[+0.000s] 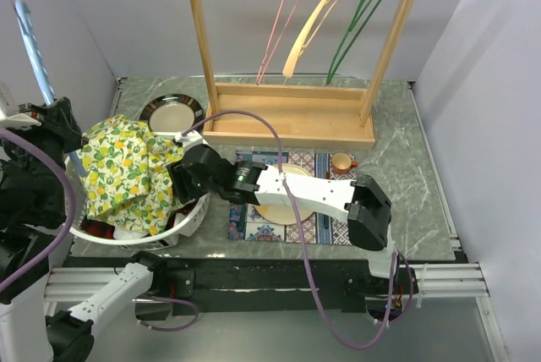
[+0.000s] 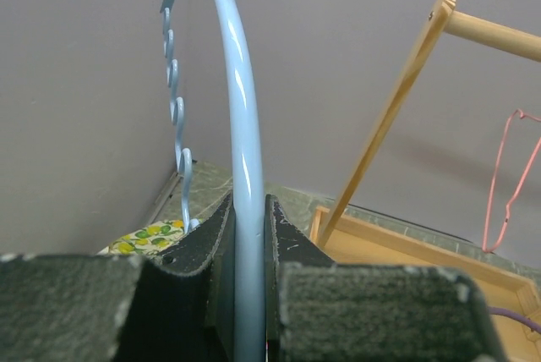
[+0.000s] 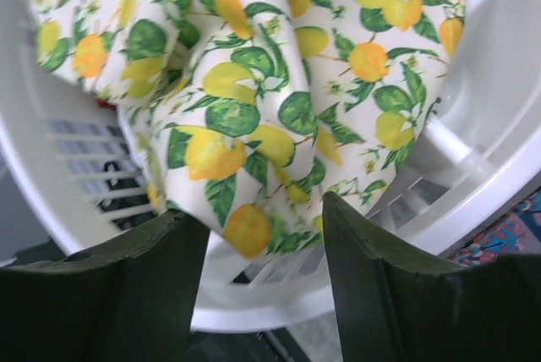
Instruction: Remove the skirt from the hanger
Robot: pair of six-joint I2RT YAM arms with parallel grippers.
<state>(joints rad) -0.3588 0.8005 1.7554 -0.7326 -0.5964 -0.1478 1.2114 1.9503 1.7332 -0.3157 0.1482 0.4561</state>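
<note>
The lemon-print skirt [image 1: 127,172] lies heaped in the white laundry basket [image 1: 193,216] at the left. My left gripper [image 1: 52,117] is shut on the light blue hanger [image 1: 32,45], holding it upright above the basket's left edge; in the left wrist view the hanger's bar [image 2: 245,210] runs between the closed pads. My right gripper [image 1: 182,178] is open at the basket's right rim. In the right wrist view its jaws [image 3: 264,231] stand apart just short of a fold of the skirt [image 3: 254,117], above the basket rim [image 3: 473,201].
A wooden clothes rack [image 1: 292,121] stands at the back with pink [image 1: 283,19], cream [image 1: 317,19] and green [image 1: 359,28] hangers. A metal plate [image 1: 171,112] lies behind the basket. A patterned mat [image 1: 254,222] with a plate and a small cup [image 1: 341,161] lies under my right arm.
</note>
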